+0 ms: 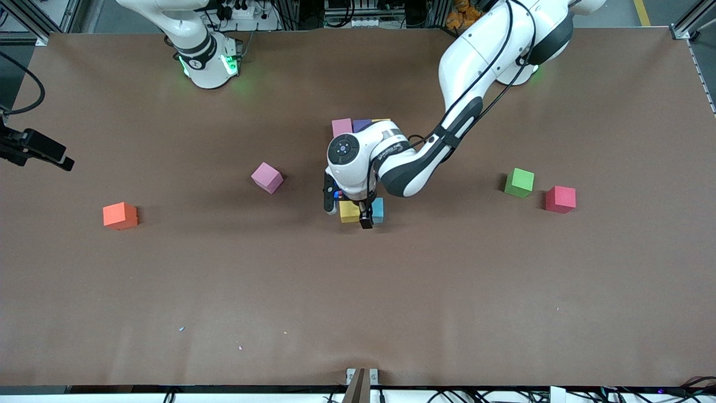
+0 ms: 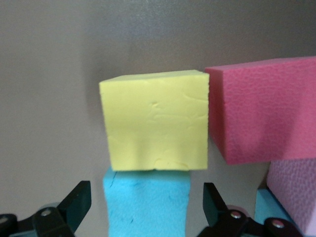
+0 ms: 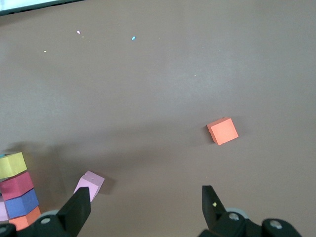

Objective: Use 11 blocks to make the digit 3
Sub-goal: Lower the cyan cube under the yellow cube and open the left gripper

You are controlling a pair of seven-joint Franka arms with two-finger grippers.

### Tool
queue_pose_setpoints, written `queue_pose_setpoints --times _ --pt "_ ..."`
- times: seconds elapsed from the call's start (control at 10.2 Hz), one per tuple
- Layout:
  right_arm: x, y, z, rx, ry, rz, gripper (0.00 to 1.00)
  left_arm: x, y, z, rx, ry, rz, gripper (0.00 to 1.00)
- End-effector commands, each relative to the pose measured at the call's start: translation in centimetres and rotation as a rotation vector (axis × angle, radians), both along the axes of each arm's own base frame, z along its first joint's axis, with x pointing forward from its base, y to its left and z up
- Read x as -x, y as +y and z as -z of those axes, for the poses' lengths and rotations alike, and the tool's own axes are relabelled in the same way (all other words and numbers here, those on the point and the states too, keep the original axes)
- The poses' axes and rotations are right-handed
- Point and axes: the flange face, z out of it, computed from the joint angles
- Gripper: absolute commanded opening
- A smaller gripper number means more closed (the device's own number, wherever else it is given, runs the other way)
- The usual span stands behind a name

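Brown tabletop; mid-frame, small matte yellow foam cube sits just ahead of the left gripper, fingers spread wide, holding nothing. Right gripper waits, likewise spread.

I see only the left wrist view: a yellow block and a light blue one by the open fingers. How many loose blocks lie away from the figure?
Observer: Four: a pink block, an orange block, a green block and a red block.
Operator: Which lies closest to the left gripper?
Observer: The pink block, toward the right arm's end from the left gripper.
Operator: Where is the right gripper?
Observer: The right gripper waits open at the right arm's end of the table.
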Motion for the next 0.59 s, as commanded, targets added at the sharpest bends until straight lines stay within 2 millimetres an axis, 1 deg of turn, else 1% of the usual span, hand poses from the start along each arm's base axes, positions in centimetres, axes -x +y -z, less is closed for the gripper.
queue_pose_setpoints --times 0.0,0.1,0.2,0.29,0.39,0.49 --pt "0.0 0.3 -0.2 -0.013 0.0 0.007 1.0 0.2 0.6 -3.2 -0.044 -0.008 0.011 1.0" --pt "0.0 0.3 -0.3 -0.013 0.0 0.007 1.0 0.8 0.2 -5.0 -0.049 -0.004 0.019 1.0" --pt "0.1 0.3 -0.4 -0.013 -0.001 0.007 1.0 1.2 0.3 -6.9 -0.06 0.002 0.016 1.0" --pt "0.1 0.4 -0.3 -0.014 0.001 0.006 1.0 1.0 0.9 -9.0 -0.054 0.018 -0.01 1.0" --pt "0.2 0.4 -0.4 -0.012 0.001 0.004 1.0 0.2 2.3 -10.7 -0.056 0.04 -0.053 1.0" --pt "0.2 0.4 -0.4 -0.014 0.001 0.004 1.0 -0.9 4.5 -13.0 -0.066 0.049 -0.118 1.0"
